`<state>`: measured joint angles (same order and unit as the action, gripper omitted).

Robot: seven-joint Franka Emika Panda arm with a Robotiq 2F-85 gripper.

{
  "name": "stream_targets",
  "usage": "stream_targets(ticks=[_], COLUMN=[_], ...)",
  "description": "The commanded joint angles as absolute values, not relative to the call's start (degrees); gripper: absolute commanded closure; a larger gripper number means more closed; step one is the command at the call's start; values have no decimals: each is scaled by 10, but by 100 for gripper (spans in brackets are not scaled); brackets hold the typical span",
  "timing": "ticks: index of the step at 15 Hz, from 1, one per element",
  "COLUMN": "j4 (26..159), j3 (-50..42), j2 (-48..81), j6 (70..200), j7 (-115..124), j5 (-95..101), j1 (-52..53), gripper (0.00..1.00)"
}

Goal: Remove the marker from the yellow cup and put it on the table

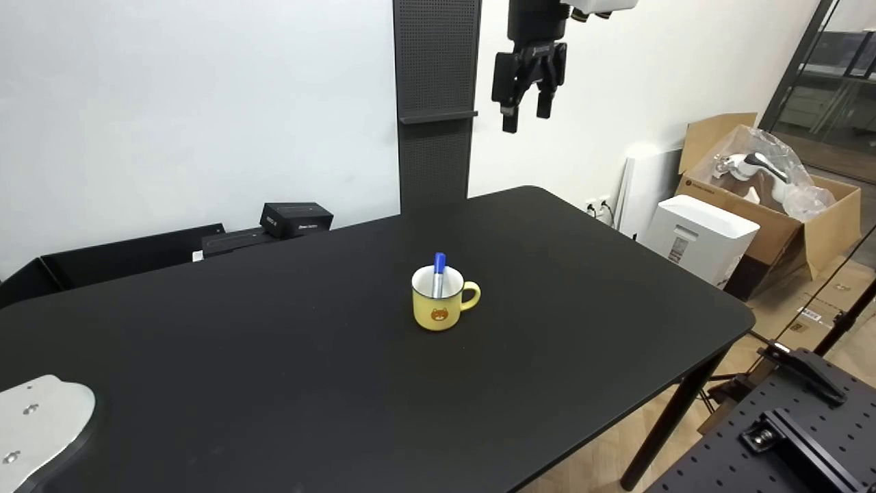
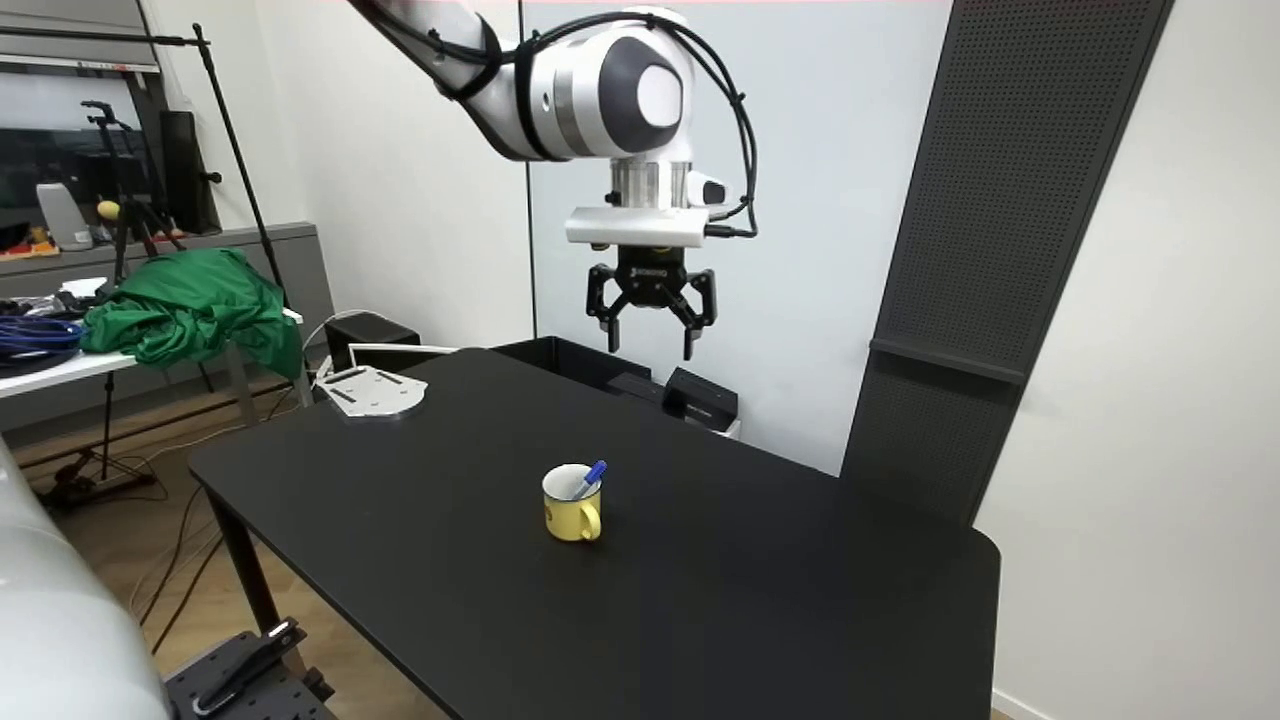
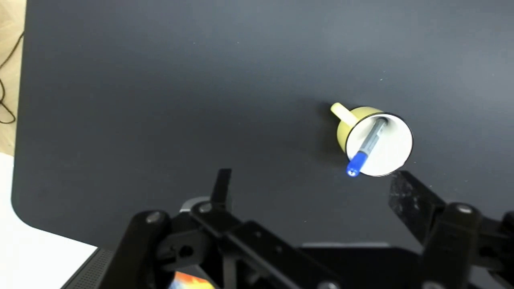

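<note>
The yellow cup point(image 1: 426, 316) stands upright on the black table point(image 1: 308, 390), its handle out to one side. It also shows in an exterior view point(image 2: 566, 518) and in the wrist view point(image 3: 395, 146). The marker point(image 1: 439, 274) leans inside the cup with its blue end up past the rim; it also shows in an exterior view point(image 2: 590, 480) and in the wrist view point(image 3: 370, 140). My gripper point(image 2: 650, 343) is open and empty, high above the table and apart from the cup. In the wrist view its fingers point(image 3: 313, 174) are spread wide, with the cup up and to the right.
A white plate point(image 1: 48, 418) lies at a table corner, also visible in an exterior view point(image 2: 380, 392). Black boxes point(image 1: 296, 219) stand along the table's wall-side edge. A cardboard box point(image 1: 780, 205) and a white bin point(image 1: 701, 236) stand beyond the table.
</note>
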<state>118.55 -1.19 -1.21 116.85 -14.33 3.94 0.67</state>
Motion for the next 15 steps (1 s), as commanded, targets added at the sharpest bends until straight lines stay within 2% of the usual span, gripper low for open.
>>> stream_targets(ticks=[1,6,14,15], j4=[1183,1187,1166,1183], j3=[-3,2,46,42], j2=[-8,0,108,81], j6=[1167,1186,1225,1223], j7=[-140,-127,-99,-119], j5=[40,50,40,35], j1=[8,10,47,40], gripper=[0,0,0,0])
